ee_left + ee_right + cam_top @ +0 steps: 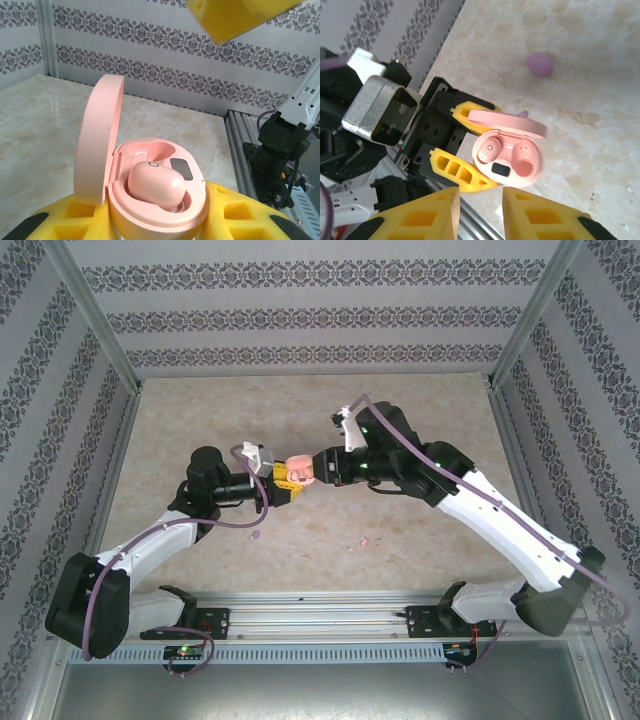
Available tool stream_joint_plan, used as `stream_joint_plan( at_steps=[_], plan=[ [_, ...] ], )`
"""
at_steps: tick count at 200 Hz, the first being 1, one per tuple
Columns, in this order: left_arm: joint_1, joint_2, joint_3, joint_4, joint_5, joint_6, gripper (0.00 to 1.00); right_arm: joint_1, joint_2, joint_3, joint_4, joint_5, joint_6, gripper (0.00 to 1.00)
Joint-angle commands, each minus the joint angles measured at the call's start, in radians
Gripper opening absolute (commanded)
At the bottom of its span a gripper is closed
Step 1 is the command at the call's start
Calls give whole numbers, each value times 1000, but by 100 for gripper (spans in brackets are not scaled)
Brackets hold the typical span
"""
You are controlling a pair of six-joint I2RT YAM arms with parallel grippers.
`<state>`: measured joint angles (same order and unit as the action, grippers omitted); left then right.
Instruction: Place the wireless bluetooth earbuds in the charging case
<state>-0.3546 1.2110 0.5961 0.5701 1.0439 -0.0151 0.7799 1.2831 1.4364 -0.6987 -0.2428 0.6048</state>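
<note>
Currently left fingers [460, 172] clamp the open pink case [516, 161], one pale-pink earbud [155, 185] seated, right fingers [427, 220] seemingly apart.

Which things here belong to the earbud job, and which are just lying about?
Job:
- open pale pink oval plastic charging case, held in the left gripper
- pale pink rounded earbud seated in it
- small pale pink rounded earbud lying loose

Just there:
- beige marble-look table
- patterned wall panels
- grey metal rail

The pink case [165, 222] ran off the left wrist view's bottom edge. A small purple thing [522, 114] lay mostly hidden behind its lid [507, 124]. A pale speck [365, 540] on the tabletop [420, 430] was too small to identify.
</note>
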Motion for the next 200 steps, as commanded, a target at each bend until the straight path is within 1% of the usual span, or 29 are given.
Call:
stream_joint_plan(
  at_steps=[1, 42, 69, 92, 152, 200],
  plan=[
    [-9, -25, -11, 97, -17, 58, 14, -52, -60, -87, 24, 60, 85, 29],
    [-10, -33, -10, 102, -41, 94, 14, -156, -149, -253, 58, 41, 191, 29],
    [-9, -30, -11, 105, -51, 107, 14, -211, -154, -340, 34, 22, 234, 29],
    [-9, -28, -12, 103, -60, 116, 14, -245, -146, -428, 63, -8, 283, 29],
    [-9, 7, -12, 76, -70, 115, 14, -281, -81, -633, 185, -46, 424, 30],
    [-10, 20, -30, 85, -63, 97, 14, -281, 6, -726, 272, -81, 465, 31]
  ],
)
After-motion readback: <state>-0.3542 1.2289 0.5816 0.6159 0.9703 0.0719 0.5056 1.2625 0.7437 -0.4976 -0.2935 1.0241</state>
